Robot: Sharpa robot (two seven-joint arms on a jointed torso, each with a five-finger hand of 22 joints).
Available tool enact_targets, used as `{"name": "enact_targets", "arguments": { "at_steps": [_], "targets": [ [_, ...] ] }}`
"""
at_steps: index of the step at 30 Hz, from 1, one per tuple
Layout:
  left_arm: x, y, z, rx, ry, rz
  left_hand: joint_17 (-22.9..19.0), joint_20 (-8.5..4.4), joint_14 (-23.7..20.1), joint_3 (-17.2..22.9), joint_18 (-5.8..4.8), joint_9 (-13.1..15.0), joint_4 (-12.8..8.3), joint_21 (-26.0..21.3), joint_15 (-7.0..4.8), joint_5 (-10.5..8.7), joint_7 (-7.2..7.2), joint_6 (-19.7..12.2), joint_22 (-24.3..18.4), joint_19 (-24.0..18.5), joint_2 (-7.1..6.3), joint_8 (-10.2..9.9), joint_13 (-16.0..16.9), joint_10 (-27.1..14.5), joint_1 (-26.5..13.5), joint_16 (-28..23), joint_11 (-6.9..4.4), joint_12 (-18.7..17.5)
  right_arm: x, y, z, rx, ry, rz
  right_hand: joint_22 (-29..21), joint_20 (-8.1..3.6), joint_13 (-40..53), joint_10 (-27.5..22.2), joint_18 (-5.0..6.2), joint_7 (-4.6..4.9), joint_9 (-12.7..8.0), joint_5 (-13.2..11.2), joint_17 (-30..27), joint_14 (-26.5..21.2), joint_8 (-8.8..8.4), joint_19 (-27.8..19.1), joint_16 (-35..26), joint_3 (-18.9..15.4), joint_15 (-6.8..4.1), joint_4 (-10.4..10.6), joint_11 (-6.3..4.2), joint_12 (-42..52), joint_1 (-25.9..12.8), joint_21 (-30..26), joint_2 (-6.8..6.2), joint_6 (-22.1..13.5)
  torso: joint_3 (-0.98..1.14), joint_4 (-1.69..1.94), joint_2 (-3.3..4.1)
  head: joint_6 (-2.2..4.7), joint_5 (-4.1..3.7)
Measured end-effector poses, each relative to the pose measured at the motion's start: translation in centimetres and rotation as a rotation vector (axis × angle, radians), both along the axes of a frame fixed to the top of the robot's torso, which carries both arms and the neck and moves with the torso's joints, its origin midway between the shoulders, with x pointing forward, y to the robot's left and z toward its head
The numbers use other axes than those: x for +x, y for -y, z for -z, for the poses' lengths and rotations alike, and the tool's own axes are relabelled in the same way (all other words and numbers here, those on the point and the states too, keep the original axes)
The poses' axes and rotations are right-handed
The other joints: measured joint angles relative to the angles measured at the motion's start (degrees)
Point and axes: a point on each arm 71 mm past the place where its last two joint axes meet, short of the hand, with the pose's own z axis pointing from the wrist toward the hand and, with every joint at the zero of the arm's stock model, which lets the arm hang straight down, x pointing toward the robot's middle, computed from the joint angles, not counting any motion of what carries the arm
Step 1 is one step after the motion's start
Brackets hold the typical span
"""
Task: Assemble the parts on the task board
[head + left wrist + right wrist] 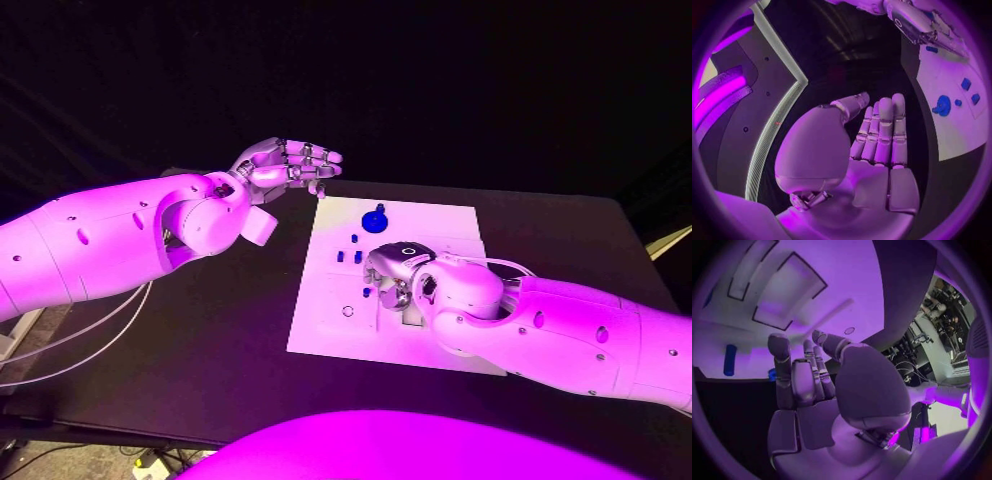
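My left hand hung in the air just past the far left corner of the white task board, fingers side by side and a bit curled, holding nothing. My right hand was low over the middle of the board, and I could not tell if it held anything. The round blue part and some small blue parts sat on the board, so I think much was left to do.

One white task board, two hands — left, right — and about five blue parts showing.
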Motion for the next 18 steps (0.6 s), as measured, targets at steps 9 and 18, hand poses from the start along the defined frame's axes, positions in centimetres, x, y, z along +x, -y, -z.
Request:
{"name": "enact_targets", "arguments": {
  "at_steps": [9,18],
  "targets": [
    [-0.1,-0.4,0.0,0.002,0.004,-0.006,0.0,0.0,0.0,0.0,0.0,0.0,0.0,0.0,0.0,0.0,0.0,0.0,0.0,0.0,0.0,0.0,0.0,0.0,0.0,0.0,0.0,0.0,0.9,4.9,-3.4,0.172,0.107,0.09,0.0,0.0,-0.1,0.0,-0.01,1.23,0.4,0.0,0.3,0.0,0.13,0.0,0.0,-1.0,0.0,2.0,-0.01,3.8,-3.2,-1.5,-3.15,1.2,-0.03,-0.24,-0.17,0.0,-0.92],
    [-0.1,-0.4,-0.1,0.001,0.006,-0.005,0.0,0.0,0.0,0.0,0.0,0.0,0.0,0.0,0.0,0.0,0.0,0.0,0.0,0.0,0.0,0.0,0.0,0.0,0.0,0.0,0.0,0.0,2.5,9.1,-6.1,0.281,0.192,0.073,-2.5,0.32,-2.6,-2.4,0.01,1.98,0.2,0.0,0.4,0.4,-1.34,0.3,0.0,-10.6,0.42,10.7,0.95,4.0,-3.7,-5.7,-3.64,-1.6,0.01,-0.67,-0.58,0.0,-2.12]
  ]
}}
